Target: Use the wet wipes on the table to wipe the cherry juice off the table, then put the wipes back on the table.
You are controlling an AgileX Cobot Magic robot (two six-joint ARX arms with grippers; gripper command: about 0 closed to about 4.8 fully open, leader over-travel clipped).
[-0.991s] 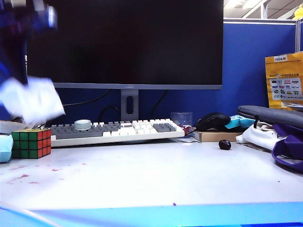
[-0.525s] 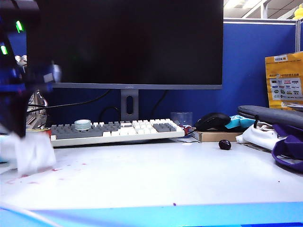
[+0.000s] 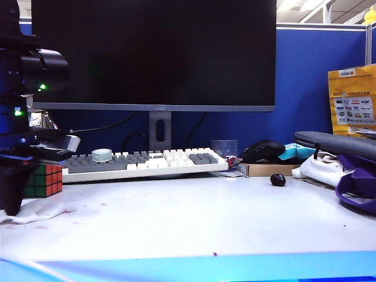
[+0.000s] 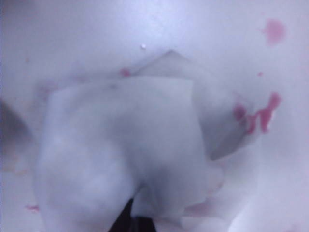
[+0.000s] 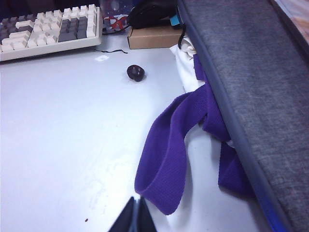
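Exterior view, lower left: the wet wipes are pressed on the table under the left gripper, fingers closed on them; cherry juice is seen just right; the right gripper, fingers closed, is out of view.

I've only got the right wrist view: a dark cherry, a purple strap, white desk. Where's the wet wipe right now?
Observer: The thin, wrinkled white wet wipe lies on the broad white table at the exterior view's far left, pinched in the shut left gripper.
Operator: My shut right gripper hangs by the purple fabric strap. Any juice over there?
Observer: Yes. The left wrist view shows reddish-pink cherry juice smears on the table beside the wipe.
Operator: Anything close by?
Observer: A multicoloured Rubik's cube stands just behind the wipe.
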